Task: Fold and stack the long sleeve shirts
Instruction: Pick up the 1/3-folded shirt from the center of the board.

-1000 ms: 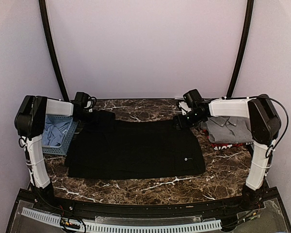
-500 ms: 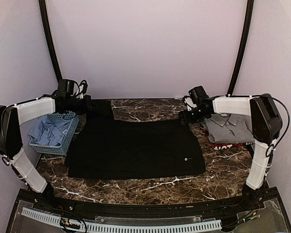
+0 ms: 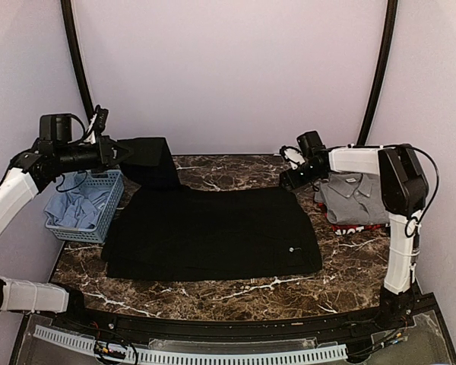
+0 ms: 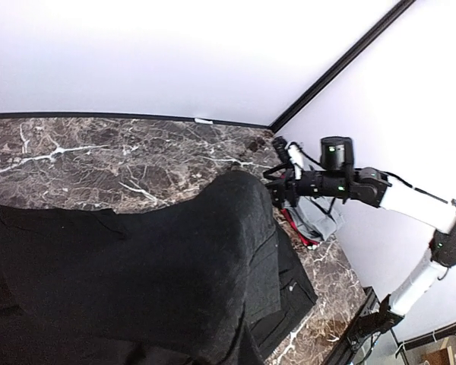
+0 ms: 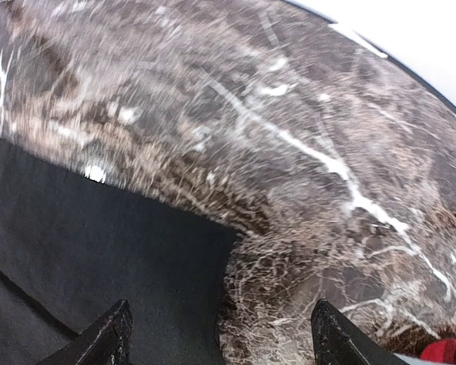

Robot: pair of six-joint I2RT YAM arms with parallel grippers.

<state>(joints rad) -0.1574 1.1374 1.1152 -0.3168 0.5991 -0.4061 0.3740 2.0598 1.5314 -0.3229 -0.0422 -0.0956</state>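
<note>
Black shirt (image 3: 213, 228) lies spread across the middle of the tabletop (image 3: 235, 293), with bare marble along its near and far edges. Left fingers (image 3: 124, 152), pressed together, pinch its far-left part up off the surface. Right fingers (image 3: 286, 182) hang spread over its far-right corner. Basket (image 3: 112, 199) crowds the left edge. At right, grey shirt (image 3: 357, 196) sits on a red-edged shirt (image 3: 348, 226).

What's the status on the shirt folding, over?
Left pincer shut on large black cloth shirt, far-left part lifted. Right pincer open above its far-right corner. Folded grey shirt right, light-blue plastic lattice basket left.
</note>
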